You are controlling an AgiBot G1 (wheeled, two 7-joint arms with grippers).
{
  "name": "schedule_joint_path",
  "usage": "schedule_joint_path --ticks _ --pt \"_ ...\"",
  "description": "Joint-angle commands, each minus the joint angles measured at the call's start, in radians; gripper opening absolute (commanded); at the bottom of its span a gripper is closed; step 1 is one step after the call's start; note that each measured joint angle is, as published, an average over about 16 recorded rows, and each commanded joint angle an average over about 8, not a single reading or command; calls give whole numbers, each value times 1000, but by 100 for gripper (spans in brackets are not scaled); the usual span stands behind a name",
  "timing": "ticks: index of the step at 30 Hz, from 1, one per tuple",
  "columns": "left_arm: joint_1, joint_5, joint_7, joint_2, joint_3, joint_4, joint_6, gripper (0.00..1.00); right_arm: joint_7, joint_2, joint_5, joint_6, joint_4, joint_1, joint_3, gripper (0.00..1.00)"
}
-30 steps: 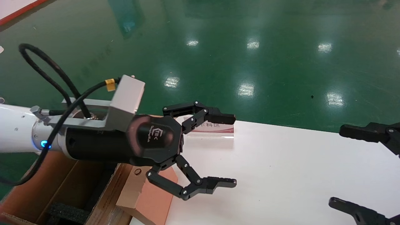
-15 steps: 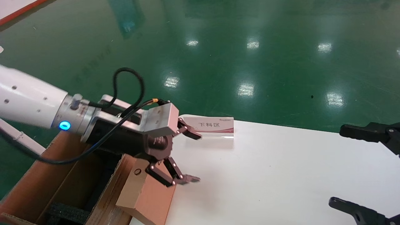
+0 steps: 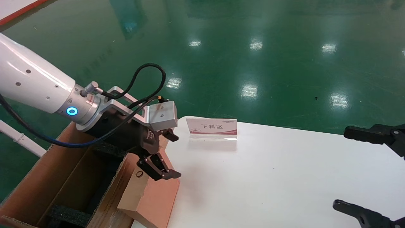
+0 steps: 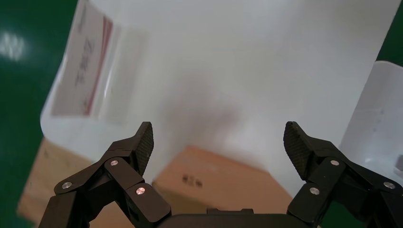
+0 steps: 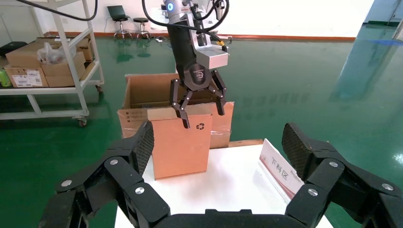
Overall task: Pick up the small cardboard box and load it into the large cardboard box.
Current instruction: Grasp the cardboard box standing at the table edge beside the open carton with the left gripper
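The small cardboard box (image 3: 155,199) stands upright at the white table's left edge; its recycling symbol (image 5: 200,126) faces the right wrist camera. My left gripper (image 3: 174,155) hangs open just above the box's top edge and points down at it. In the right wrist view one of its fingers (image 5: 185,118) crosses the box's front face and the other sits to the right of it. The left wrist view shows the box (image 4: 223,175) below and between the spread fingers. The large cardboard box (image 3: 47,183) stands open on the floor to the left, with black foam inside. My right gripper (image 3: 341,167) waits open at the table's right side.
A small sign stand (image 3: 211,128) with red print sits on the white table (image 3: 284,177) near its far edge. Green floor surrounds the table. A shelf cart (image 5: 47,61) with cartons stands far behind the large box (image 5: 142,95).
My left gripper has swung from level over the table to pointing down, moving left and lower onto the small box's top. It has stayed open. The right arm has not moved.
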Motion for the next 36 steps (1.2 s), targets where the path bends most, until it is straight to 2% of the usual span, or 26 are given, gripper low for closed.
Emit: schedule_joint_path --ticks 1,13,22,27,36 --pt "-42 10 -42 1 54 0 1 100 0 0 0 0 0 0 0 100" --pt "-256 39 -302 49 376 2 0 100 -1 0 1 0 0 0 -1 100" --pt "-392 88 -479 126 595 -1 -11 100 -1 1 1 1 0 0 -2 100" --pt "-427 50 -524 132 653 -2 -28 100 -1 1 1 1 0 0 -2 100" --pt "-460 -37 -535 93 684 3 -38 100 -1 1 2 1 0 1 -3 100"
